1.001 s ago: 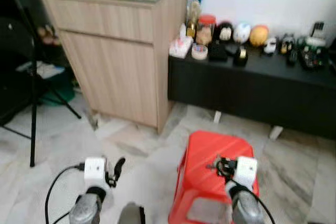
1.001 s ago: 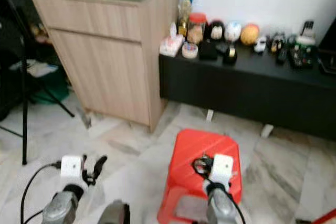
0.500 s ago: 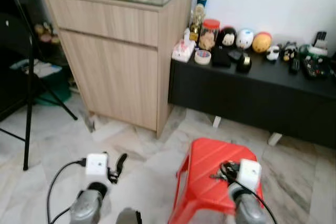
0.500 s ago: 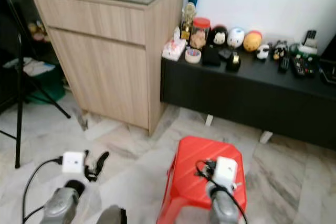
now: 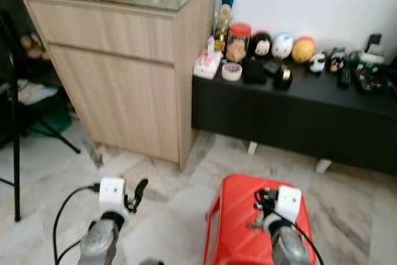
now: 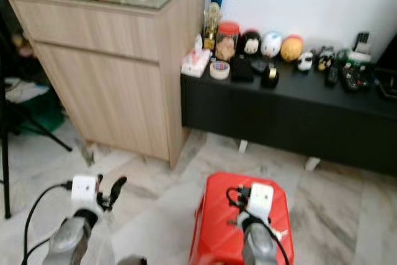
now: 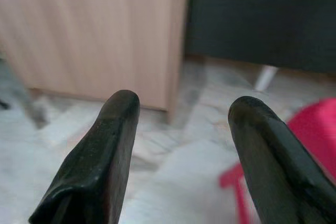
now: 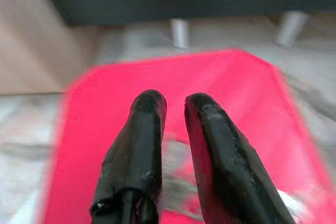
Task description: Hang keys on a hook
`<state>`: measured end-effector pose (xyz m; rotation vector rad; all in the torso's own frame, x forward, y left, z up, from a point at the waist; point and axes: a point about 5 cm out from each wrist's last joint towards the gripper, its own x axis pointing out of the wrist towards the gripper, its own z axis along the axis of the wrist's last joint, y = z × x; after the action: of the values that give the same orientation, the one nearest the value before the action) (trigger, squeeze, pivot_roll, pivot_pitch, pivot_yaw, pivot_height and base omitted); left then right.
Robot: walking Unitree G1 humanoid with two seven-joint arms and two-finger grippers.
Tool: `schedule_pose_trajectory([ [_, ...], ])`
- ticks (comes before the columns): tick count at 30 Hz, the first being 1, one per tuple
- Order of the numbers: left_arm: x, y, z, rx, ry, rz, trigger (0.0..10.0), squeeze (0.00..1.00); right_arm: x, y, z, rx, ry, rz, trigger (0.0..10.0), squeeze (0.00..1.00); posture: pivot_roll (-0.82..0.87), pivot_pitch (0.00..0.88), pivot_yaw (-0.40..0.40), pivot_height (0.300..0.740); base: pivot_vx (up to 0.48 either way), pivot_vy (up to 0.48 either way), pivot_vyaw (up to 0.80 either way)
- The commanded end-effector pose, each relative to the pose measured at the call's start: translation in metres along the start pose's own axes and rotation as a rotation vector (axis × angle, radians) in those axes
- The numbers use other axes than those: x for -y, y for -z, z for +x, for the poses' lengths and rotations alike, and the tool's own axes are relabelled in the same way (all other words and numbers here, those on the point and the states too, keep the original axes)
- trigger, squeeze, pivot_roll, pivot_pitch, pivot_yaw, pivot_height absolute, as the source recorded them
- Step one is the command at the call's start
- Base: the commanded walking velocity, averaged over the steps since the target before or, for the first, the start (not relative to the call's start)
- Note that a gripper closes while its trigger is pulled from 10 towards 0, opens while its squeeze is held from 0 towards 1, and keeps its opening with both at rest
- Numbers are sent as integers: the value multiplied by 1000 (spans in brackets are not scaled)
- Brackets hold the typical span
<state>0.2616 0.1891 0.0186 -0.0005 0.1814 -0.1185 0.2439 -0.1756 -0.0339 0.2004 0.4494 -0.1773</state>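
Keys show as a blurred grey shape on the red plastic stool, just below the right gripper, whose fingers stand nearly together and hold nothing you can confirm. Your left gripper idles with jaws wide apart at the stool's 9 o'clock. You appear to be at pickup: secure the keys, then find a hook.

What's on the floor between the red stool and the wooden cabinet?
Nothing that the left eye view shows: between the red stool and the wooden cabinet there is bare marbled floor.
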Motion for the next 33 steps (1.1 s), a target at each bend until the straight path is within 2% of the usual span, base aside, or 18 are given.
schedule_pose_trajectory([
  [1,-5,7,-5,-36,-2,-2,10000,0,0,2,0,-12,12,19,10000,0,30,0,-51,646,0,0,0],
  [6,-4,8,-6,-41,9,-5,10000,0,4,5,0,-43,44,15,10000,0,29,3,-49,646,0,0,0],
  [8,-3,8,-6,-45,15,-7,10000,0,5,5,0,-44,48,17,10000,0,29,4,-48,633,0,0,0],
  [17,0,9,-5,-54,32,-7,10000,0,4,3,2,-57,35,14,10000,0,29,0,-44,633,0,0,0],
  [26,2,10,-5,-69,58,-9,10000,0,6,5,6,-145,71,-65,10000,0,35,0,-37,633,0,0,0],
  [28,3,11,-5,-73,60,-10,10000,0,4,4,7,-146,52,-44,10000,0,39,6,-34,633,0,0,0],
  [33,0,10,-2,-91,55,1,10000,0,-1,3,9,-178,37,-63,10000,0,35,26,-31,633,0,0,0],
])
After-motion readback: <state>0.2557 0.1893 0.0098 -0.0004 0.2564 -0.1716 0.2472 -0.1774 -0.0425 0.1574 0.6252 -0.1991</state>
